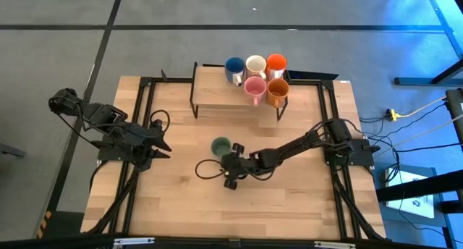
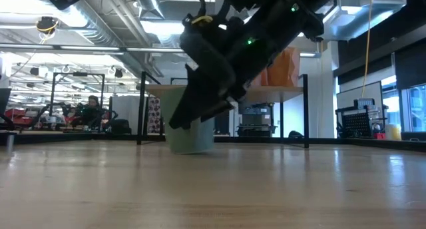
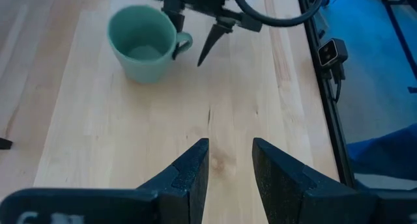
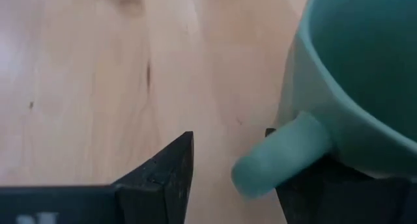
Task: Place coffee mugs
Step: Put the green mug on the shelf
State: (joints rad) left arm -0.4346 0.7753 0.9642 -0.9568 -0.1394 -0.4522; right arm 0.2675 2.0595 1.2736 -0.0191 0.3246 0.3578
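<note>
A green mug (image 1: 221,145) stands upright on its base on the wooden table, also seen in the low view (image 2: 190,132). My right gripper (image 1: 230,156) is open right beside it, low over the table. Its fingers stand on either side of the mug's handle (image 4: 280,155), as the left wrist view also shows (image 3: 184,42). Blue (image 1: 234,68), white (image 1: 255,64), orange-red (image 1: 275,63), pink (image 1: 254,88) and orange-brown (image 1: 278,92) mugs stand together on a raised shelf. My left gripper (image 3: 230,165) is open over bare table to the mug's left. My right gripper (image 4: 228,178) has the green mug's handle between its open fingers, coming in low from the table's near right. One finger (image 4: 339,191) lies under the handle, close to the mug's wall; I cannot tell whether it touches. The mug stands upright on the table.
The shelf (image 1: 217,97) is a wooden board on dark legs at the table's far edge, with bare board to the left of the mugs. Dark frame rails (image 1: 145,111) run along the table's left and right sides. Bare wood lies near and left of the green mug.
</note>
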